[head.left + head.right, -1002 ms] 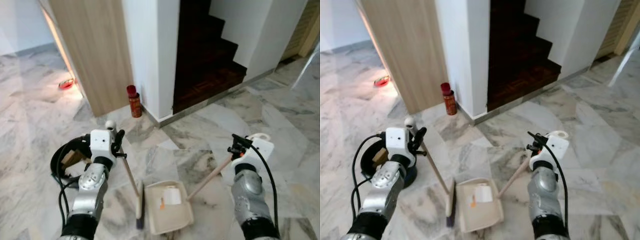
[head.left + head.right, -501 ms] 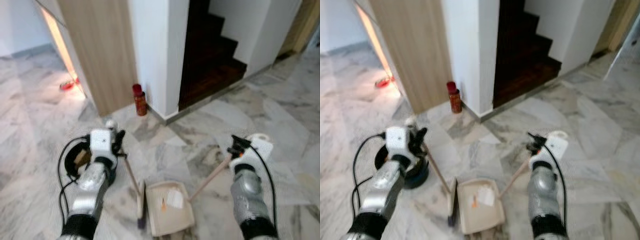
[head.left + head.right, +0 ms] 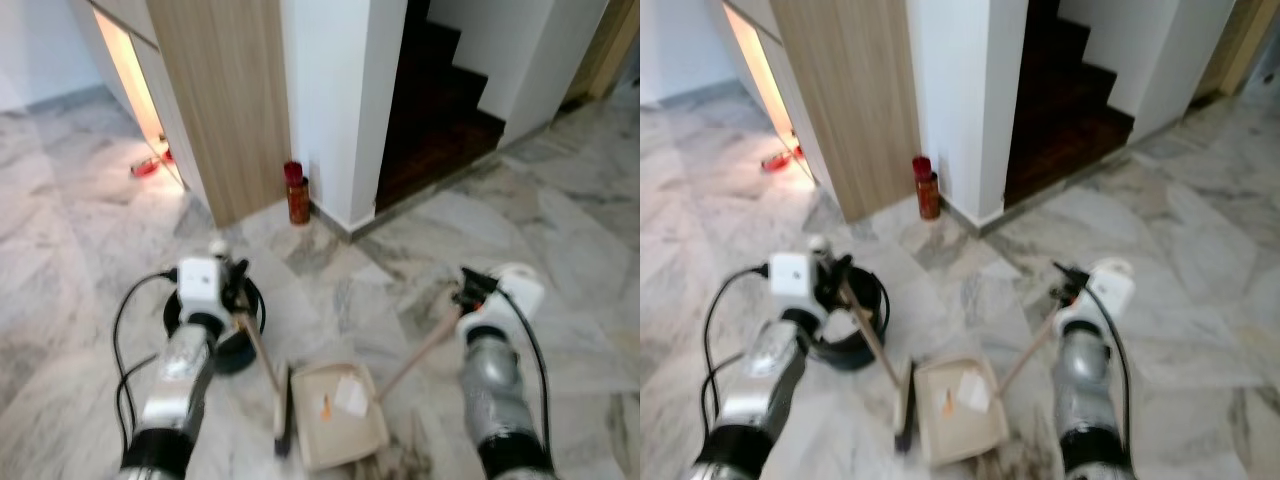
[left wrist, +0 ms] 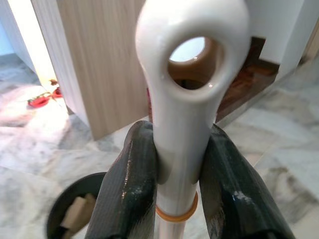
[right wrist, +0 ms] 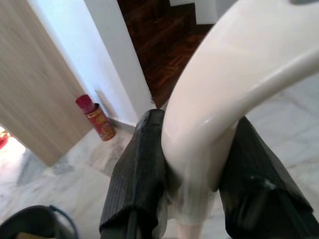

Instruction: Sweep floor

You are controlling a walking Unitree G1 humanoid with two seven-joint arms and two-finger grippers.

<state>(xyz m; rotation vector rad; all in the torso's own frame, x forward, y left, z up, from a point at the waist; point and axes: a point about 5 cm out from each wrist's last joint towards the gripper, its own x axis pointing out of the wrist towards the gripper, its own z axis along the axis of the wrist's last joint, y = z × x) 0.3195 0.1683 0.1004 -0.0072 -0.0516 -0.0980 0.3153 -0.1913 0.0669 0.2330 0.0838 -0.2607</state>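
Note:
My left gripper (image 3: 236,292) is shut on the top of a broom (image 3: 262,352), a wooden stick with a white looped end (image 4: 192,74); black fingers (image 4: 128,194) press it from both sides. The brush head (image 3: 282,418) rests on the marble floor beside a beige dustpan (image 3: 338,425). A white paper scrap (image 3: 350,396) and an orange bit lie in the pan. My right gripper (image 3: 468,296) is shut on the dustpan's long handle (image 3: 420,352), whose white curved end (image 5: 219,99) sits between the fingers (image 5: 142,184).
A black bin (image 3: 852,322) with scraps inside stands on the floor by my left arm. A red spray can (image 3: 296,192) stands at the foot of the white wall, next to a wooden panel (image 3: 225,90). Dark wooden stairs (image 3: 440,100) rise at the back right.
The camera has moved, so the wall and stairs sit farther off and to the right. The black bin now shows more than before. Both grippers keep their holds.

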